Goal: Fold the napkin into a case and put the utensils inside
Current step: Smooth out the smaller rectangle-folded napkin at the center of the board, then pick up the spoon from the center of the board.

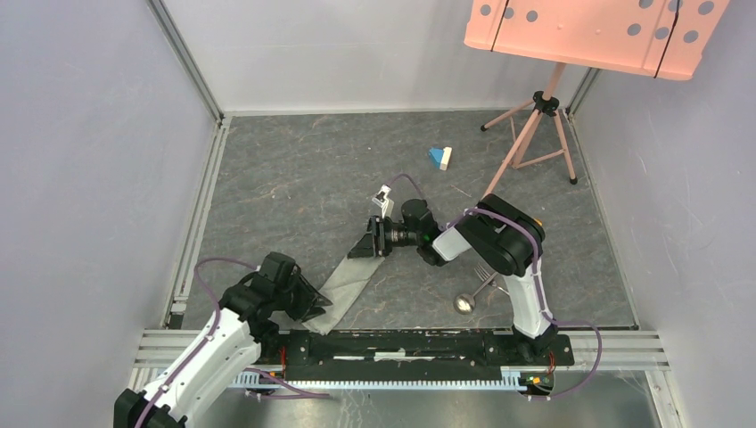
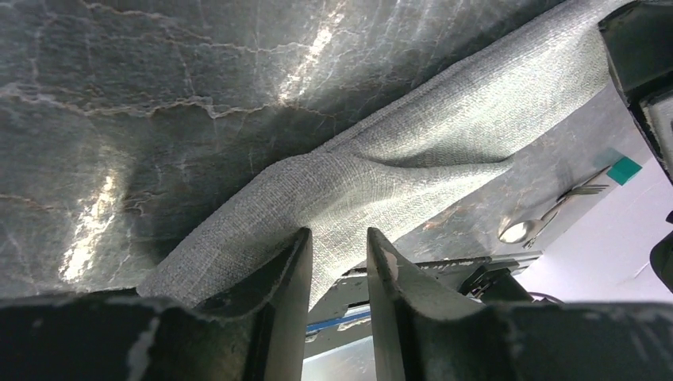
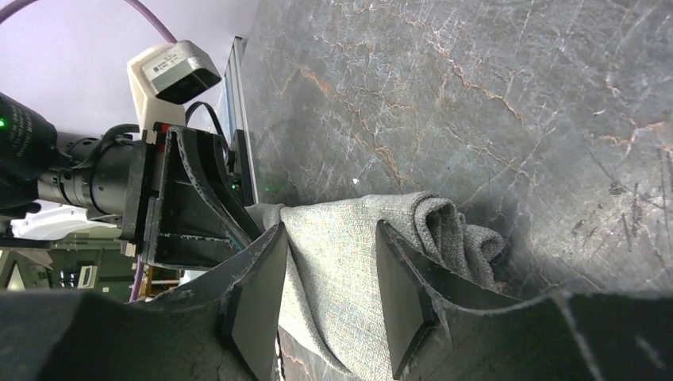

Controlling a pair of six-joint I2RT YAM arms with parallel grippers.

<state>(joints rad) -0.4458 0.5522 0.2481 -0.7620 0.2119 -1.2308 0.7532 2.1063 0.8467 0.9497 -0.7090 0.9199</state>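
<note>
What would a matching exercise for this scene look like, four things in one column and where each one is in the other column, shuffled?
Things:
1. napkin
2. spoon
3. blue and white blocks
4. pink board

Places:
A. atop a tripod, far right
B. lying beside the fork
C. alone on the far part of the table
D. stretched between left gripper and right gripper

Pairs: 1-D, 2-B, 3-C, 4-A
</note>
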